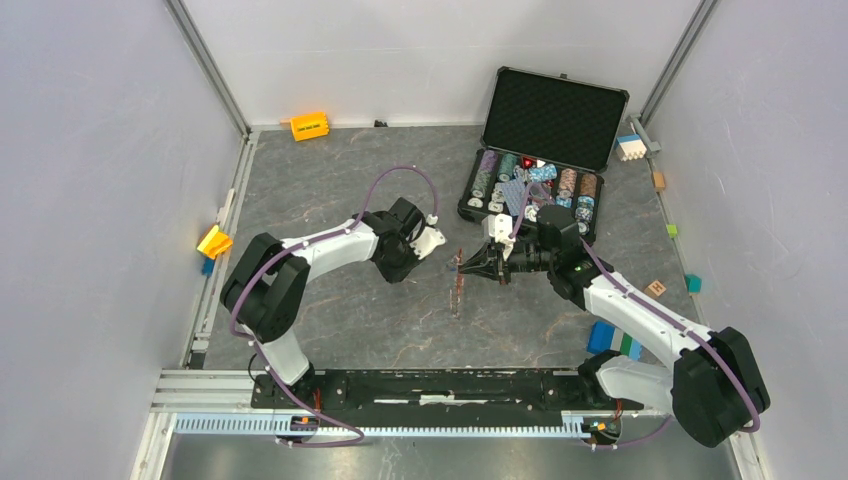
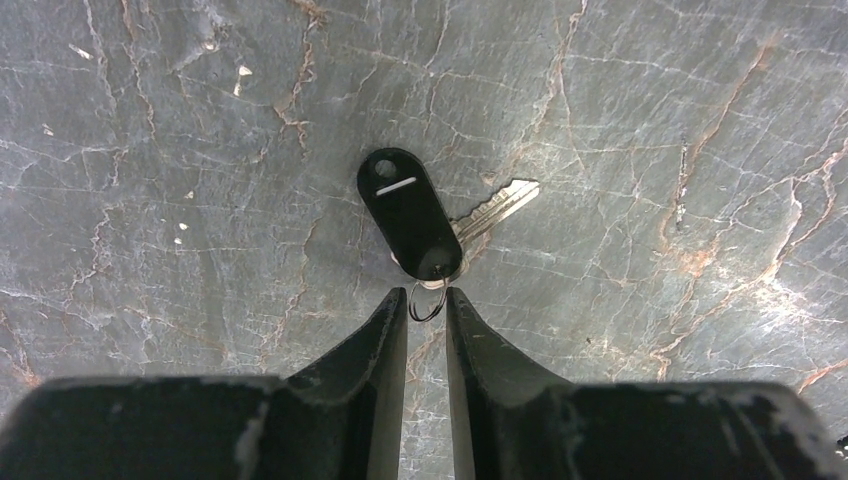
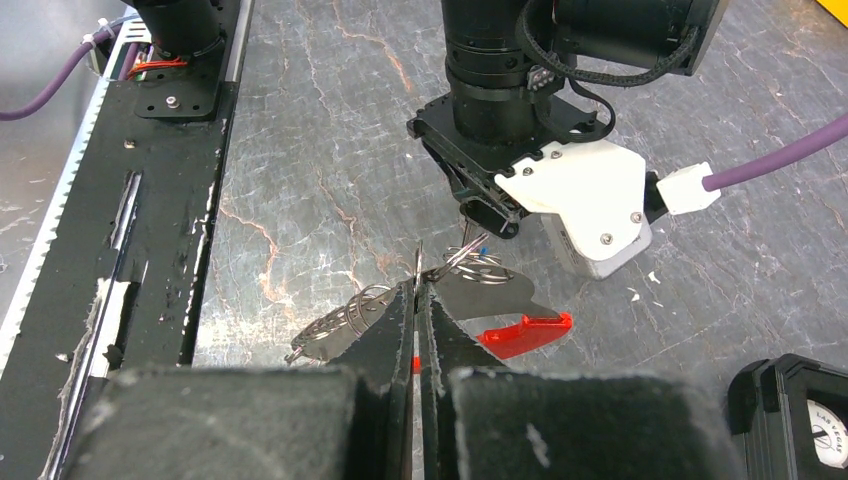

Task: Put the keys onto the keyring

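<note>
No text legible on black tag point(image 2: 408, 212), only a white strip. Key point(image 2: 495, 208) flat on worktop point(image 2: 650, 150), just past left tool point(image 2: 427, 300); narrow gap, split ring point(image 2: 430, 318) between tips, grip unclear. Right tool point(image 3: 416, 290) pinched tight on keyring point(image 3: 478, 266), red fob point(image 3: 525, 333) beyond.

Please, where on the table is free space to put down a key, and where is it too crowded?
Free: the bare stone between the orange block and the left arm; also the strip between the keyring and the base rail. Crowded: where both jaws meet, and near the chip case.
</note>
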Robot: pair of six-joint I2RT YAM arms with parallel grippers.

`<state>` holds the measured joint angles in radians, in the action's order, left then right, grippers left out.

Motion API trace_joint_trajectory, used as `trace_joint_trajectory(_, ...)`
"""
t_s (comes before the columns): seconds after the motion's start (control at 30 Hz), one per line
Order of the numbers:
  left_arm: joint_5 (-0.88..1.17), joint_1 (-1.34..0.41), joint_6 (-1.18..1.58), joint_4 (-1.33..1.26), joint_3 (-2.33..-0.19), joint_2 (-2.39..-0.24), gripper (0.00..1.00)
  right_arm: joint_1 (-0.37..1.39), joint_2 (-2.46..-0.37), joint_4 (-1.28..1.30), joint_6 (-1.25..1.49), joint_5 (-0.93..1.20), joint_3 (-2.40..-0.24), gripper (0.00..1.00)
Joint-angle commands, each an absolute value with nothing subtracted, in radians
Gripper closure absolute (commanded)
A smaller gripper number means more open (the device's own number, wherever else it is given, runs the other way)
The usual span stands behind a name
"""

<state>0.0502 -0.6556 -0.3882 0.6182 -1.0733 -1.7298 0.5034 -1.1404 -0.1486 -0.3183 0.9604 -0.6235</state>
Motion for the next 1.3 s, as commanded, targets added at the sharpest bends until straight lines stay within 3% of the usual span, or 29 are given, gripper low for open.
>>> trace_joint_trajectory(0.0,0.046,-0.646,-0.434,0.594,-1.095,-1.720,0.72,0.499,-1.140,-0.178,-0.310,0.971,-0.632,1.00)
trace_joint_trajectory(0.7,0.115,-0.631,-0.451,0.591,-1.096,-1.744,0.79,0.495,-1.148,-0.175,-0.313,0.968,-0.632,1.00)
trace_joint_trajectory(1.27,0.145,-0.631,-0.455,0.609,-1.108,-1.752,0.91,0.495,-1.156,-0.166,-0.318,0.968,-0.637,1.00)
